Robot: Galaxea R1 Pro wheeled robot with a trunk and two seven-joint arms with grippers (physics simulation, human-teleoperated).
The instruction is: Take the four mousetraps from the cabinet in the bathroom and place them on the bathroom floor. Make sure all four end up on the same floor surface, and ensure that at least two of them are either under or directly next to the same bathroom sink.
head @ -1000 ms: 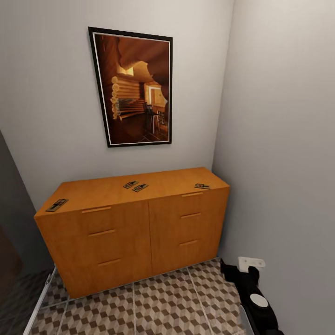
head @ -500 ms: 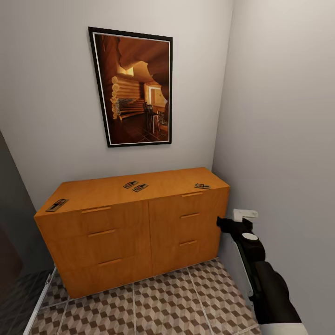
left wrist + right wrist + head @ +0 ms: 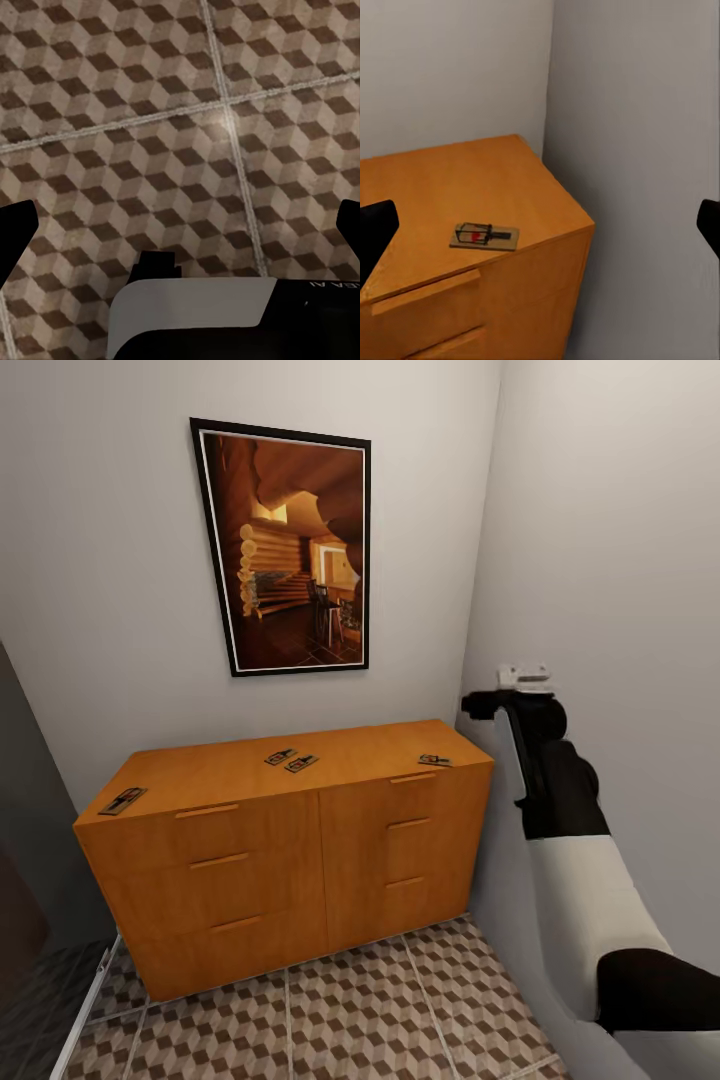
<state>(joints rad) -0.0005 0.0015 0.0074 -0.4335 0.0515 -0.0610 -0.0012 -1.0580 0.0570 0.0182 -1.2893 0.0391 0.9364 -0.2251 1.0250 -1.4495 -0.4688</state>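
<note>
Several mousetraps lie on top of the orange-brown cabinet. One mousetrap is at the left front corner, and a pair sits side by side in the middle. Another mousetrap lies near the right front edge. My right gripper hangs open and empty in the air, just right of and above the cabinet's right end. My left gripper is open and empty above the cube-patterned bathroom floor. The bathroom sink is out of view.
The cabinet fills a narrow alcove, with a grey wall tight against its right end and my right arm. A framed picture hangs above it. A dark panel borders the left side.
My right arm has risen from floor level by the wall to above the height of the cabinet top. The mousetraps and the camera have not moved.
</note>
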